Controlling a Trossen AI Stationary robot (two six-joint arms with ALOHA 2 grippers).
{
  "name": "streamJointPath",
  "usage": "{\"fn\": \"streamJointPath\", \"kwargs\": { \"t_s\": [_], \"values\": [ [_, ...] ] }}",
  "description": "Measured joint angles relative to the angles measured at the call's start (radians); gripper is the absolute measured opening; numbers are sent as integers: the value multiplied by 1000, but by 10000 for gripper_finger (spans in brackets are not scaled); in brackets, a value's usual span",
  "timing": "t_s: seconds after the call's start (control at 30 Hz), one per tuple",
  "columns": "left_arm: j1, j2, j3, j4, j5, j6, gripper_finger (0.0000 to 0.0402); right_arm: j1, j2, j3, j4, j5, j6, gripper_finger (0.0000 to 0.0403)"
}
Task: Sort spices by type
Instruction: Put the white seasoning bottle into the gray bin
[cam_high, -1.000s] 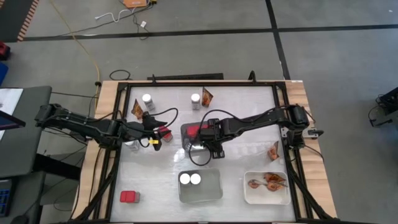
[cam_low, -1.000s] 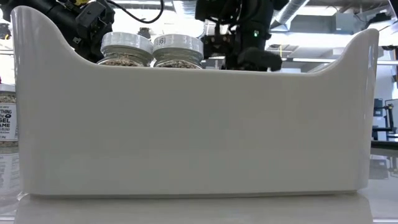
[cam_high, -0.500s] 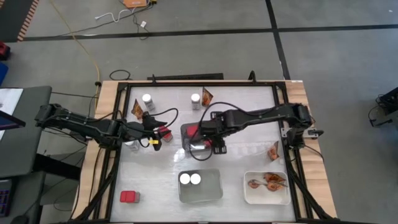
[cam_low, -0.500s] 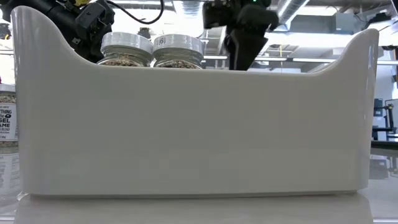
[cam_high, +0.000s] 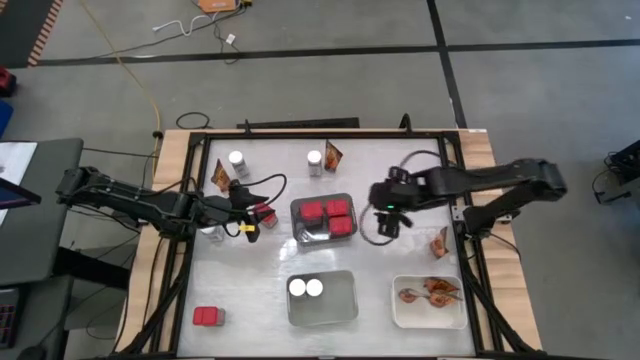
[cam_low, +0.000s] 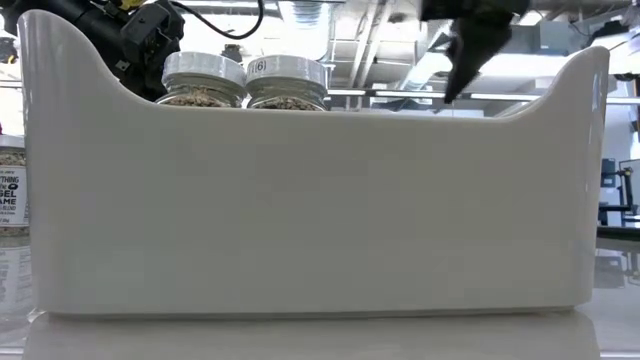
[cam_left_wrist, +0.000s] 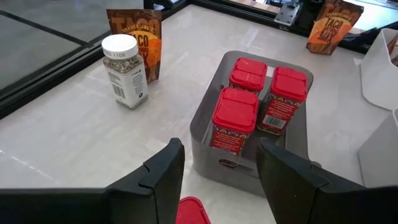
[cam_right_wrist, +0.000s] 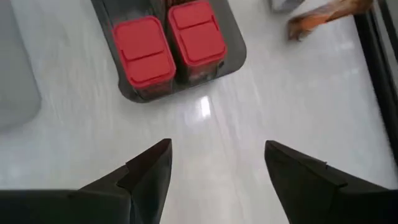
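Three red boxes: sat in my grey tray.
Right gripper: open, empty, beside that tray.
Left gripper: jaws parted over a red box; I judged it might slip.

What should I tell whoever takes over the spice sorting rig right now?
Right gripper: open and empty, just right of the grey tray.
Left gripper: open over a loose red box, left of that tray.
Done: three red boxes in the grey tray; two jars in the front middle tray; packets in the white tray.
Left: red box at front left, jars and packets at the back, one packet at the right edge.
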Motion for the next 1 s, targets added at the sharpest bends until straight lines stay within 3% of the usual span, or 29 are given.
{"fn": "streamJointPath", "kwargs": {
  "t_s": [0.13, 0.27, 0.5, 0.7, 1.0],
  "values": [
    [0, 0, 0, 0, 0, -17, 190, -4, -173, -241, 258, 2, 8, 286],
    [0, 0, 0, 1, 0, -41, 190, -38, -303, -486, 640, 7, -97, 286],
    [0, 0, 0, -1, -1, -38, 190, -241, -389, -725, 1058, 0, -246, 286],
    [0, 0, 0, -6, -1, -30, 190, -366, -385, -764, 1131, -1, -180, 286],
    [0, 0, 0, -24, -1, -17, 190, -351, -386, -764, 1088, -4, -127, 286]
  ]
}}
